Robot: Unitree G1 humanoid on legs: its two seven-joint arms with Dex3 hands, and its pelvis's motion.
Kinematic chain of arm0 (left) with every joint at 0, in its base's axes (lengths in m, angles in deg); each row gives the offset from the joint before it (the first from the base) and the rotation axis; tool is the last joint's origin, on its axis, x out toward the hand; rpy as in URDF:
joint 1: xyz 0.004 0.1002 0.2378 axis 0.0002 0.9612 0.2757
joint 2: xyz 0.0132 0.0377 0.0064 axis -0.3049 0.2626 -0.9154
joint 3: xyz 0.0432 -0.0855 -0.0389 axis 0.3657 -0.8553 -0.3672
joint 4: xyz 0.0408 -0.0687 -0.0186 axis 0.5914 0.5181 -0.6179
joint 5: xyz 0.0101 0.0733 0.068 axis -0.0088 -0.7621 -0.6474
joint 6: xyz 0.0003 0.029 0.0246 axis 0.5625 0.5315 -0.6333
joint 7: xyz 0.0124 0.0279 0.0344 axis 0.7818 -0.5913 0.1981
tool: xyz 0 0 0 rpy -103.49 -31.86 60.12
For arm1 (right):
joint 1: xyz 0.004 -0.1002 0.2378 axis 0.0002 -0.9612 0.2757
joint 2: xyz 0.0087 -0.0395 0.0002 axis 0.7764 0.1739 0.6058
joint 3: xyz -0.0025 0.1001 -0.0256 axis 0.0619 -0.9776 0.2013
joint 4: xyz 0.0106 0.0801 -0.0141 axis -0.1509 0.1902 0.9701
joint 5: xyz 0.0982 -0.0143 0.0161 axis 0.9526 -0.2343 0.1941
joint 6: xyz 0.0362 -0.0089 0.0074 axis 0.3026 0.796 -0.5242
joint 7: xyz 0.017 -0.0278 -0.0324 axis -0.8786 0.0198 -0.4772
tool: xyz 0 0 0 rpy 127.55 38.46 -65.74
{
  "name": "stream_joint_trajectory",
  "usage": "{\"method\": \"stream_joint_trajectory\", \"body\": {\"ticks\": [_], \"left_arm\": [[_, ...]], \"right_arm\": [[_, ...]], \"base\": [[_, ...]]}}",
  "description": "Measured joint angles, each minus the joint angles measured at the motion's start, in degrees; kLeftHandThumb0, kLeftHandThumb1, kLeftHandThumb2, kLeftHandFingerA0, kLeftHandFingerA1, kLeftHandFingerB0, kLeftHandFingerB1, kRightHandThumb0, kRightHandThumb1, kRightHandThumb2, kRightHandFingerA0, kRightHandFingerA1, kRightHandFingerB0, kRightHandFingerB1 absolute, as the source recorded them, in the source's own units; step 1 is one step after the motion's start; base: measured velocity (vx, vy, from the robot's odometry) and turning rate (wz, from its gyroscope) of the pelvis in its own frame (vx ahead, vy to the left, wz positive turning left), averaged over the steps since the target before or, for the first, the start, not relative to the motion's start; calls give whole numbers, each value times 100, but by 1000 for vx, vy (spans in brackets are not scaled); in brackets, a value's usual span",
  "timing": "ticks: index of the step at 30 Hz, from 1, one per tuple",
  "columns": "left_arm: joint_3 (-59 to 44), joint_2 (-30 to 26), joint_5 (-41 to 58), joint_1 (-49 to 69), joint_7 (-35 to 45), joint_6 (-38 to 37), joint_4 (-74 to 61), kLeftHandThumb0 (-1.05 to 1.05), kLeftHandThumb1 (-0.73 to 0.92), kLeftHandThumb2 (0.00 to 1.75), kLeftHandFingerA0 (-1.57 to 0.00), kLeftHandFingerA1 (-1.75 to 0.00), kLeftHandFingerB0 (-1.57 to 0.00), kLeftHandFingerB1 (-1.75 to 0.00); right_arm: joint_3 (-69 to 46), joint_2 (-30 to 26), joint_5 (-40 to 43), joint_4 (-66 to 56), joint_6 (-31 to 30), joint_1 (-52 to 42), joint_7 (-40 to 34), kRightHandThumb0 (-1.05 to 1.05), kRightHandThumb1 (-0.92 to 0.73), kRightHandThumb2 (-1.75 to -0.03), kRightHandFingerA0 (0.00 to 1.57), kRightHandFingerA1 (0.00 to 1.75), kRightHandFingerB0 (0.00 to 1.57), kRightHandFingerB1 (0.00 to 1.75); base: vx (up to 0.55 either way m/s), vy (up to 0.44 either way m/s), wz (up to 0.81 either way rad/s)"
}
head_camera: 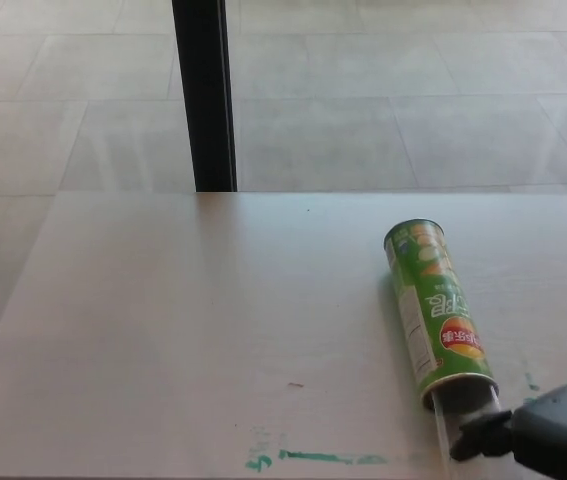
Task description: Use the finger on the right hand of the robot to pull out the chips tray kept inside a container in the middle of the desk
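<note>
Head view, green chips can [438, 315] lying on desk [183, 330], right hand [548, 440] at its open mouth, fingers' state unclear

I had the can [434, 314] lying on the desk [183, 330], right of centre | its open end faced me | my right hand [543, 440] sat just before that opening | post [203, 95] stood behind the desk.
</note>
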Motion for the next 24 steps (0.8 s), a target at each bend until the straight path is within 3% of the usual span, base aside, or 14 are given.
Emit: {"method": "stream_joint_trajectory", "body": {"ticks": [9, 10, 11, 12, 19, 20, 21, 22, 24], "left_arm": [[-16, 9, -4, 101, 3, -7, 61, -76, 81, 65, -35, -53, -30, -35], [-16, 9, -6, 101, 7, -15, 90, -82, 67, 80, -32, -56, -27, -41], [-16, 9, -8, 104, 15, -29, 124, -81, 67, 80, -32, -56, -26, -41], [-16, 9, -9, 109, 20, -40, 128, -75, 84, 65, -34, -53, -28, -34], [-41, 9, -8, 114, 57, -84, 183, -75, 82, 65, -35, -51, -29, -33], [-49, 9, -8, 114, 59, -84, 183, -74, 83, 65, -36, -52, -30, -33], [-55, 9, -7, 114, 62, -84, 183, -75, 82, 65, -39, -55, -31, -35], [-58, 9, -8, 117, 62, -84, 181, -74, 82, 65, -39, -54, -31, -35], [-58, 10, -8, 132, 62, -84, 170, -74, 82, 65, -39, -54, -31, -35]], "right_arm": [[-335, -60, 133, -148, -213, 652, 477, -26, -51, -56, 85, 137, 32, 35], [-390, -76, 153, -184, -230, 650, 513, -23, -51, -57, 85, 141, 33, 36], [-476, -125, 191, -229, -242, 637, 571, -21, -51, -57, 83, 142, 33, 36], [-536, -181, 227, -253, -238, 615, 610, -22, -53, -58, 81, 142, 33, 36], [-1530, -1108, 712, -572, -207, 359, 1101, -20, -53, -57, 85, 136, 32, 35], [-1698, -1213, 809, -617, -207, 348, 1169, -25, -50, -63, 87, 145, 33, 39], [-1846, -1296, 892, -647, -195, 328, 1218, -16, -53, -60, 82, 151, 31, 36], [-1998, -1369, 974, -671, -186, 310, 1270, -15, -53, -57, 84, 140, 32, 34], [-2318, -1482, 1121, -712, -196, 298, 1369, -15, -53, -57, 84, 140, 32, 34]], "base": [[0, 0, 0], [0, 0, 0], [0, 0, 0], [0, 0, 0], [0, 0, 0], [0, 0, 0], [0, 0, 0], [0, 0, 0], [0, 0, 0]]}}
